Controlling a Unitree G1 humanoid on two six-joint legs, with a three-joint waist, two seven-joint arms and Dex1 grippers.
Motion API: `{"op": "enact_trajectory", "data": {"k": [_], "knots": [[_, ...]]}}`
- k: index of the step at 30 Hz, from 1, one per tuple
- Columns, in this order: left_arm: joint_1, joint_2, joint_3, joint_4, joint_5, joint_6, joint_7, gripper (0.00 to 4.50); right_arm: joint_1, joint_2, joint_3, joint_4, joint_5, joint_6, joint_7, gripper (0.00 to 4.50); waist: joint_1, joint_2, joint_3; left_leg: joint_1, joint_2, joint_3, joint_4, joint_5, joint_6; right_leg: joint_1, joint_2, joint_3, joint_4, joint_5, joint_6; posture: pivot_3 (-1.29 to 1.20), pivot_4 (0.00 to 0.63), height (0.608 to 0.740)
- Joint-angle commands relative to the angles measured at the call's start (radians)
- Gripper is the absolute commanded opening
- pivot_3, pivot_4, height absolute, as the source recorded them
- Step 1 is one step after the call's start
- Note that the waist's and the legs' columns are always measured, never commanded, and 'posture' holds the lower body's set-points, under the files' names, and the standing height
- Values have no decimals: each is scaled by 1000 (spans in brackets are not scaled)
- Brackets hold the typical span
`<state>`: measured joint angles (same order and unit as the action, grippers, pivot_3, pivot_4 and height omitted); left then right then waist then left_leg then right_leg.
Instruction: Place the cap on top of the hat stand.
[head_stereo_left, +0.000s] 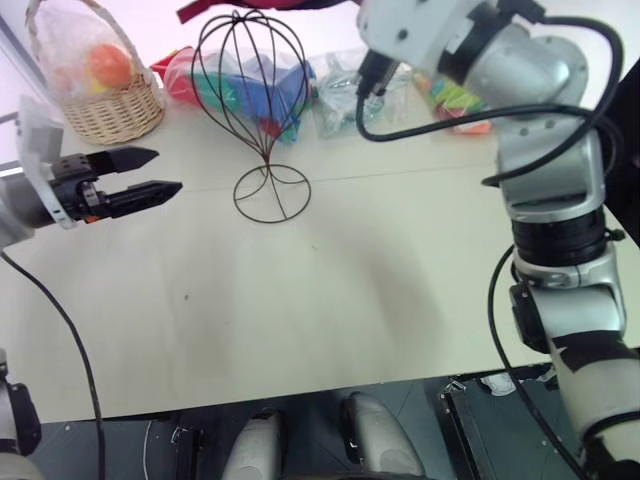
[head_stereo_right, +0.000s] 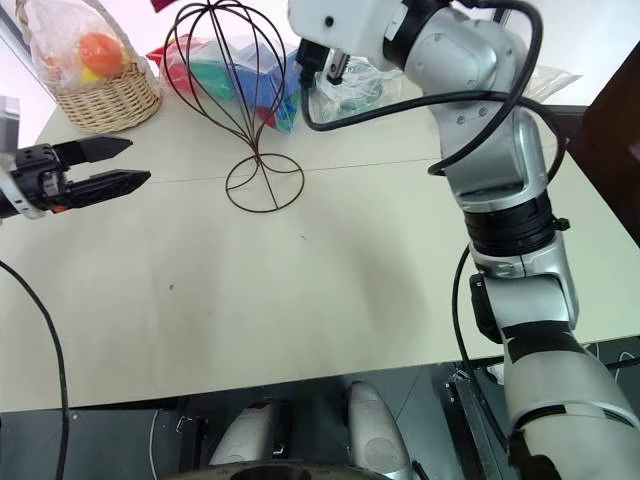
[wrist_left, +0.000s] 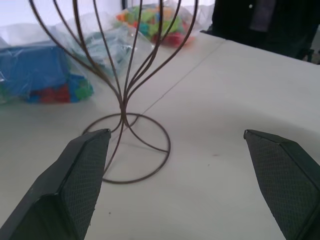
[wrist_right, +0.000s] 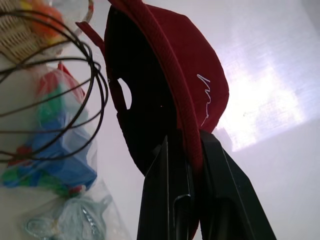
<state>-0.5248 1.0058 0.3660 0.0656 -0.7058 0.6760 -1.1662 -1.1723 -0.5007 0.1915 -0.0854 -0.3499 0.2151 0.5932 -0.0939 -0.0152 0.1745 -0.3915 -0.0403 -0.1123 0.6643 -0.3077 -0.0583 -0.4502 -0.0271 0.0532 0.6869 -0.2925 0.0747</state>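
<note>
We see the dark red fabric baseball cap (wrist_right: 170, 85) held up in the air, high beside the balloon-shaped cage head of the tall dark thin-wire hat stand (head_stereo_left: 255, 95). In the right wrist view the cap rises straight away from the right gripper (wrist_right: 192, 150), its long axis running along the gripper's fingers, its dark hollow inside facing the wire cage and its red outer side turned away. The right gripper's two black fingers are closed tight on the cap's edge, red fabric pinched between them. A thin white embroidered squiggle sits on the red outer side; we cannot read it as letters.

The hat stand stands upright on the pale bench (head_stereo_left: 350, 300), its round wire loop base flat on the surface. The left gripper (head_stereo_left: 150, 172) hovers above the bench near the stand's side, jaws spread apart and holding nothing.

Behind the stand lie clear bags of coloured toys (head_stereo_left: 260, 85), and a woven wicker basket (head_stereo_left: 105, 105) sits at the bench's far left corner.
</note>
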Motion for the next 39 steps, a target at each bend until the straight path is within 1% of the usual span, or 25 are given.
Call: {"op": "enact_trajectory", "data": {"k": [1, 6, 14, 19, 23, 25, 30, 34, 39], "knots": [[30, 31, 88, -63, -33, 27, 30, 4500, 6, 19, -22, -66, 5, 18, -24, 40, 0, 0, 0, 0, 0, 0, 0, 0, 0, 0, 0, 0, 0, 0, 0, 0, 150, 740], [84, 34, 156, -88, -39, 29, 69, 4500, 46, 36, -13, -101, 13, -1, -20, 40, 0, 0, 0, 0, 0, 0, 0, 0, 0, 0, 0, 0, 0, 0, 0, 0, 150, 740], [111, 45, 254, -75, -69, 45, 106, 4500, 141, 57, 11, -127, 12, -65, -34, 40, 0, 0, 0, 0, 0, 0, 1, 0, 0, 0, 0, -1, 0, 0, 0, 0, 150, 740], [108, 60, 274, -51, -64, 34, 116, 4500, 214, 87, 38, -146, -10, -39, -50, 40, 0, 0, 0, 0, 0, 0, 1, 0, 0, 1, 0, -1, 0, 0, 0, 0, 150, 740], [114, 53, 280, -54, -69, 34, 128, 4500, 287, 120, 78, -185, -40, -21, -61, 40, 0, 0, -1, 0, 0, 0, 1, 0, 0, 1, 0, -1, 1, 0, 0, 0, 150, 740], [118, 47, 278, -58, -72, 33, 134, 4500, 297, 135, 86, -195, -45, -13, -61, 40, 0, 0, -1, 0, 0, 0, 1, 0, 0, 0, 0, -1, 1, 0, 0, 0, 150, 740], [109, 40, 264, -49, -72, 22, 143, 4500, 265, 131, 87, -174, -60, -59, -70, 40, -1, 0, -1, 0, 0, 0, 1, 0, 0, 0, 0, -1, 1, 0, 0, 0, 150, 740], [105, 29, 248, -43, -70, 7, 148, 4500, 193, 115, 61, -98, -78, -118, -104, 40, -1, 0, -1, 0, 0, 0, 1, 0, 0, 0, 0, -1, 1, 0, 0, 0, 150, 740], [110, -1, 234, -40, -63, -17, 155, 4500, -22, 101, -12, 64, -73, -194, -207, 40, -2, 0, -1, 0, 0, 0, 1, 1, -1, 0, -1, -1, 2, 0, 0, 0, 150, 740]]}}
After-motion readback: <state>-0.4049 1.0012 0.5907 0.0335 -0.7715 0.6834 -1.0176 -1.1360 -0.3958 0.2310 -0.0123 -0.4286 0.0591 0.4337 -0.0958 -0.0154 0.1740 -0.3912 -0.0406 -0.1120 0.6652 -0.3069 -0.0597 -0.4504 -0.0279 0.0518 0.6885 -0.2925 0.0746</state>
